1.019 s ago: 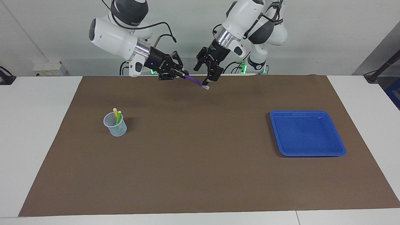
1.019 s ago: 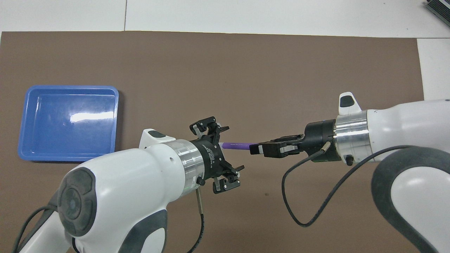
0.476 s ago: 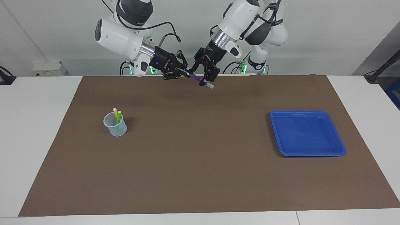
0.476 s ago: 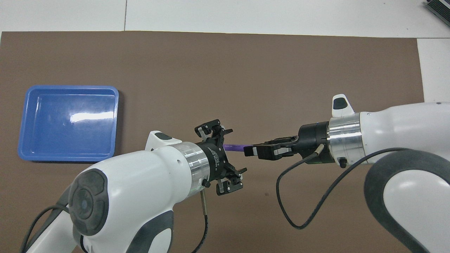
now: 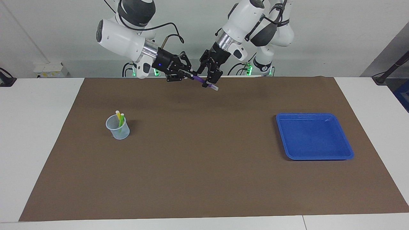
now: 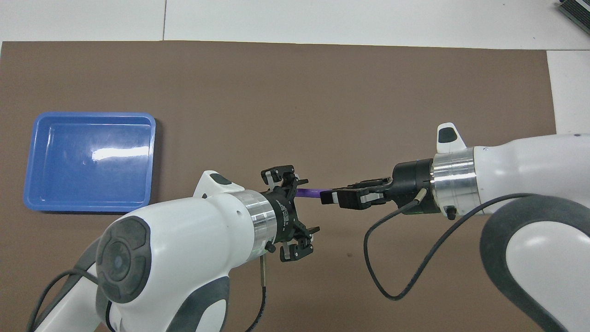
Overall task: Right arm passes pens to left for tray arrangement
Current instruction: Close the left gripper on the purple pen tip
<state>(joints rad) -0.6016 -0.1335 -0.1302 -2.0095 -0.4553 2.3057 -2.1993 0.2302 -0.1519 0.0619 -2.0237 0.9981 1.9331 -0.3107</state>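
So the right gripper is clamped on the purple pen up over the mat's robot-side edge, pale tip poking between the left gripper's jaws; can't tell if those grip yet.

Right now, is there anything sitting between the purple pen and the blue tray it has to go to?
Nothing visible does. The purple pen is up in the air, held by the right tool, with the left tool at its free end. Only bare brown mat lies between there and the empty blue tray.
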